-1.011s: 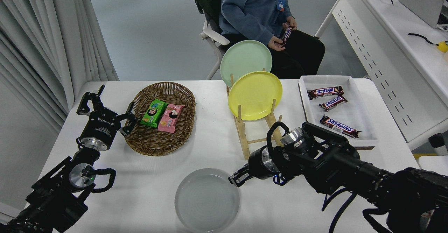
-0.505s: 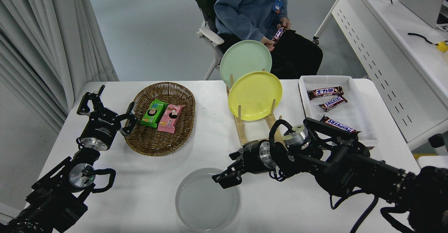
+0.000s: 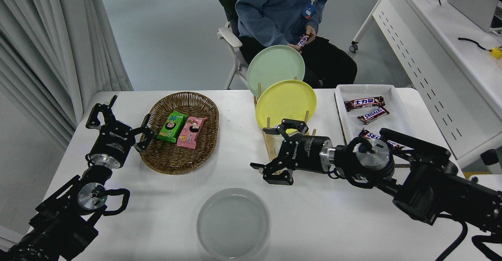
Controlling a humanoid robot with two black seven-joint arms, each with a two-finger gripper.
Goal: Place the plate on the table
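Note:
The light grey plate [image 3: 233,223] lies flat on the white table [image 3: 164,198], near the front edge at the middle. My right gripper [image 3: 276,151] is open and empty. It hangs above the table behind and to the right of the plate, clear of it, just in front of the wooden rack. My left gripper [image 3: 127,116] is open and parked at the left, beside the wicker basket.
A wooden rack [image 3: 268,141] holds a yellow plate [image 3: 285,106] and a pale green plate [image 3: 274,67] upright. A wicker basket [image 3: 172,159] holds two snack packs. A white tray [image 3: 396,127] at the right holds candy bars. A person [image 3: 282,10] sits at the far side.
My right gripper has lifted off the grey plate's rim, moved back toward the rack and turned, jaws open. The plate stays flat on the table. The left arm has not moved.

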